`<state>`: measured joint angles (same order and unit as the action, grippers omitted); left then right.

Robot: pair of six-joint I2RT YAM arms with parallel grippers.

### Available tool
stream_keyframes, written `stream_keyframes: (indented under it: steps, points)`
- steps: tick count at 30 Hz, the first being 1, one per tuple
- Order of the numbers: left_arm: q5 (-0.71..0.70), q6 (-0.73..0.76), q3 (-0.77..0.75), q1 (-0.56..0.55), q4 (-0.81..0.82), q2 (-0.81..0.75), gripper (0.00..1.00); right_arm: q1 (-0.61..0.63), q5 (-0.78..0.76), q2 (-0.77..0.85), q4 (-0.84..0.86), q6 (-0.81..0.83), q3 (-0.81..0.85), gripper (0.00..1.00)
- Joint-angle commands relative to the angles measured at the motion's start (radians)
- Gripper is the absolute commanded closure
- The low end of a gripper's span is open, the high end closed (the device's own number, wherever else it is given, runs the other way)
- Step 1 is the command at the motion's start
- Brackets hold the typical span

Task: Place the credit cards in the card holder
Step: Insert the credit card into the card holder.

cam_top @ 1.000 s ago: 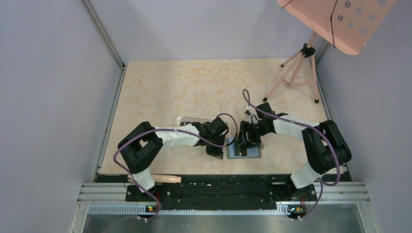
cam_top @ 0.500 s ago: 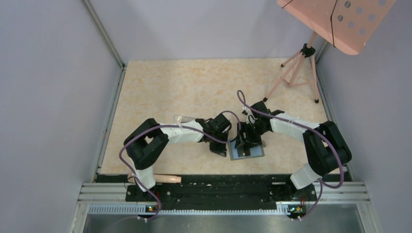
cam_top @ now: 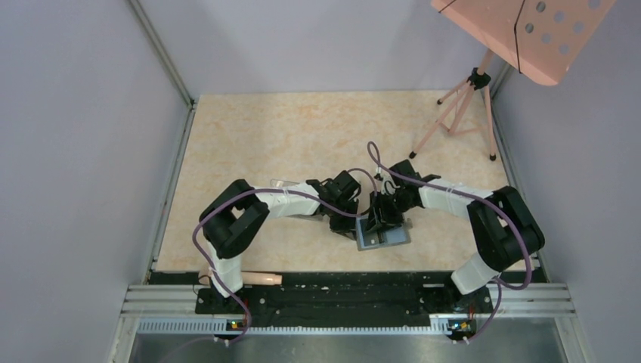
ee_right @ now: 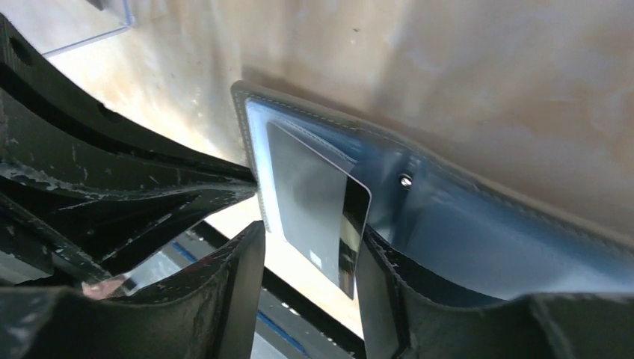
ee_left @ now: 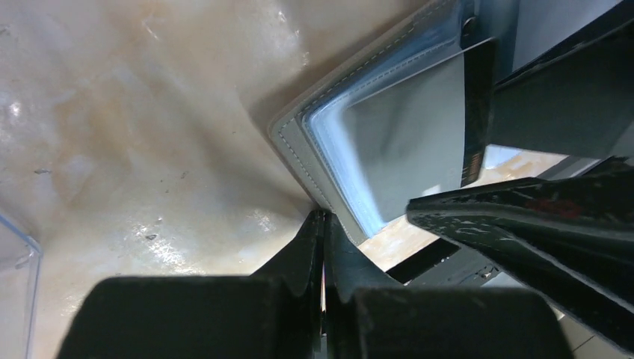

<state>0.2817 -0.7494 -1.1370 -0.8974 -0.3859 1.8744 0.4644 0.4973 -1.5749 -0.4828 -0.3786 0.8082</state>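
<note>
The card holder (cam_top: 385,240) lies open on the table, blue-gray inside up. A black credit card (ee_right: 314,202) sits partly in its left pocket (ee_right: 258,149), one end sticking out. My right gripper (ee_right: 312,235) straddles that end, open: the right finger touches the card's edge and a thin gap shows at the left finger. My left gripper (ee_left: 323,221) is shut on nothing, its tips against the gray stitched edge of the holder (ee_left: 299,149). The card (ee_left: 407,142) also shows there. From above, the left gripper (cam_top: 344,221) and right gripper (cam_top: 380,219) meet over the holder.
A clear plastic box (cam_top: 291,185) lies just behind the left forearm. A pink tripod (cam_top: 461,106) stands at the back right under a pink perforated board (cam_top: 529,30). A wooden stick (cam_top: 253,279) rests along the front rail. The table's near edge is just in front of the holder.
My left gripper has moved right, up to the holder's edge. The holder has turned a little on the table. My right gripper has shifted slightly left over it.
</note>
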Motion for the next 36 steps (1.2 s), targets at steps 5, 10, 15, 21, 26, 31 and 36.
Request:
stream_keyframes:
  steps: [5,10,15,21,26,31,36]
  points:
    - [0.032,0.008,0.028,-0.001,0.119,0.015,1.0,0.033,0.244,-0.059,0.271,-0.139,-0.094,0.7]
    - [0.027,0.003,0.037,-0.001,0.118,0.002,1.0,0.059,0.154,-0.049,0.179,-0.102,-0.06,0.81]
    - [-0.002,0.004,0.04,-0.001,0.088,-0.004,1.0,0.113,-0.072,0.001,0.004,-0.041,0.023,0.55]
    - [-0.01,0.006,0.032,-0.001,0.072,0.003,1.0,0.16,-0.201,0.005,-0.102,-0.014,0.08,0.4]
    - [-0.012,0.008,0.029,-0.001,0.071,-0.005,1.0,0.181,-0.257,0.011,-0.144,-0.006,0.099,0.37]
    - [-0.005,-0.009,0.045,0.001,0.094,-0.026,0.97,0.182,-0.293,0.037,-0.167,0.009,0.106,0.34]
    - [0.018,-0.045,0.089,0.018,0.138,-0.076,0.8,0.182,-0.308,0.073,-0.169,0.009,0.098,0.31]
